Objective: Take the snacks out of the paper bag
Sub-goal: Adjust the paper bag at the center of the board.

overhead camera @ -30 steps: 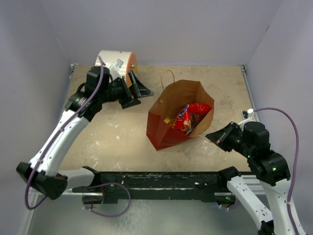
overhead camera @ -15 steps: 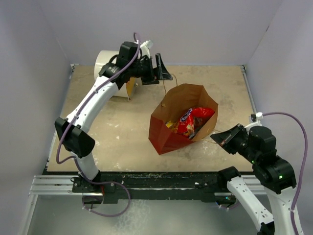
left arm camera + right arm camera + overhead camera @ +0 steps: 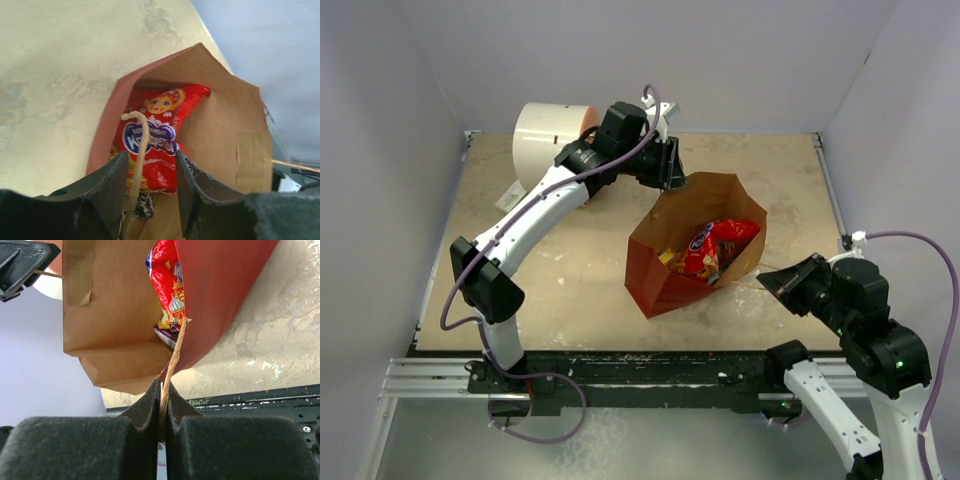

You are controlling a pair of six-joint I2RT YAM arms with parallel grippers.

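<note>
Overhead, the paper bag (image 3: 655, 275) sits mid-table, tipped so its open mouth faces up toward the camera, red outside and brown inside. A red snack bag (image 3: 718, 243) with a blue oval logo lies in it, and a yellow packet (image 3: 668, 257) sits beside it toward the left wall. Only this view gives the whole layout. The left arm reaches from its base far across the table (image 3: 570, 270), elbow bent and wrist turned down, so the left gripper (image 3: 670, 176) meets the bag's far rim. A white cylinder (image 3: 548, 140) stands behind that arm at the far left. The right arm is folded short, and the right gripper (image 3: 773, 281) points left at the bag's near right corner.

The wrist cameras add what the top view hides. From the left wrist, the jaws stand apart. The far cord handle (image 3: 141, 145) runs loosely down between the fingers (image 3: 107, 190) and is not pinched at their tips. Beyond it, the red snack bag shows a doll's face above the logo. From the right wrist, the jaws are pressed together on the near cord handle (image 3: 176, 347), which runs taut up to the bag's edge. A purple-edged packet (image 3: 165, 335) peeks out under the red one, a detail the top view does not resolve. All the snacks in sight lie inside the bag.
</note>
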